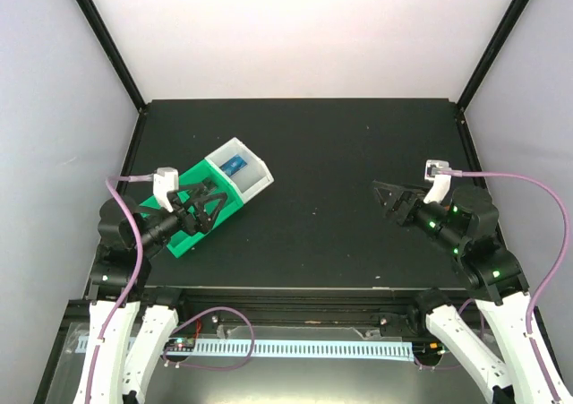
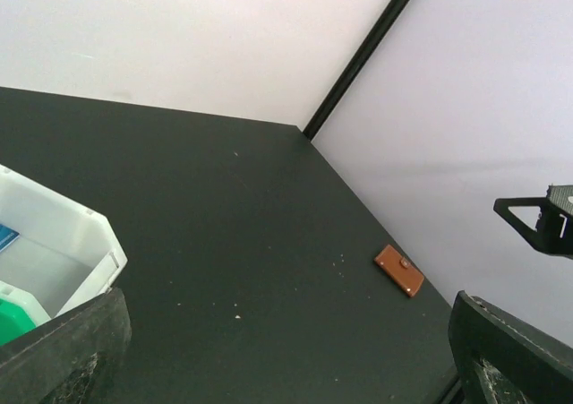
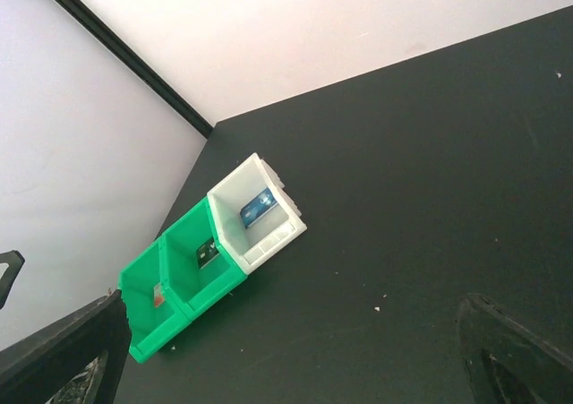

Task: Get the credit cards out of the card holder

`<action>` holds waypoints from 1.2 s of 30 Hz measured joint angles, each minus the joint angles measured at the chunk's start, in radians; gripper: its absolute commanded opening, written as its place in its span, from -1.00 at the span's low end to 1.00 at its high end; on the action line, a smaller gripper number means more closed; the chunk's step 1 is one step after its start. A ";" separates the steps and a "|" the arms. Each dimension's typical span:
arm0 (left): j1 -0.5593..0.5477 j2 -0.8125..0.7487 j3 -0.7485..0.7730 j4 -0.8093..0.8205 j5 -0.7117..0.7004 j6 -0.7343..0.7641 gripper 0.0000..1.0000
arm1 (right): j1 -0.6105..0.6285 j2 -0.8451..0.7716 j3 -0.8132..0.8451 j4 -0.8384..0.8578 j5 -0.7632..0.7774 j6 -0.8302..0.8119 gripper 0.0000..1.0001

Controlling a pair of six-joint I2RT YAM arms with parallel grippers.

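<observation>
The card holder (image 2: 399, 270) is a closed brown wallet lying flat by the right wall in the left wrist view; it is hidden in the top view. The blue card (image 3: 258, 207) lies in the white bin, also seen from the top (image 1: 236, 164). The dark card (image 3: 208, 253) is in the middle green compartment and the red card (image 3: 158, 295) in the end one. My left gripper (image 1: 204, 209) is open and empty above the green compartments. My right gripper (image 1: 382, 200) is open and empty at the right, over bare table.
The green-and-white bin tray (image 1: 183, 243) stands angled at the left of the black table (image 1: 322, 153); its white end (image 3: 269, 243) points to the middle. White walls with black corner posts close in the table.
</observation>
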 measured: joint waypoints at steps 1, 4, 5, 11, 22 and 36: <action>0.000 0.000 0.000 0.002 0.000 0.000 0.98 | 0.000 0.000 0.000 0.000 -0.001 0.000 1.00; 0.000 -0.008 -0.008 0.015 0.000 -0.005 0.98 | 0.000 0.003 0.000 0.000 -0.004 0.000 1.00; 0.000 -0.014 -0.014 0.020 0.000 -0.010 0.98 | 0.000 0.003 -0.002 0.002 -0.004 0.000 1.00; 0.000 -0.017 -0.049 0.041 -0.002 -0.030 0.98 | 0.000 0.014 -0.063 0.047 0.041 0.000 1.00; 0.000 0.115 -0.092 -0.021 -0.012 -0.015 0.98 | -0.002 0.237 -0.099 0.063 0.259 0.046 1.00; 0.000 0.132 -0.147 -0.016 0.003 0.008 0.98 | -0.320 0.475 -0.165 0.126 0.485 0.163 1.00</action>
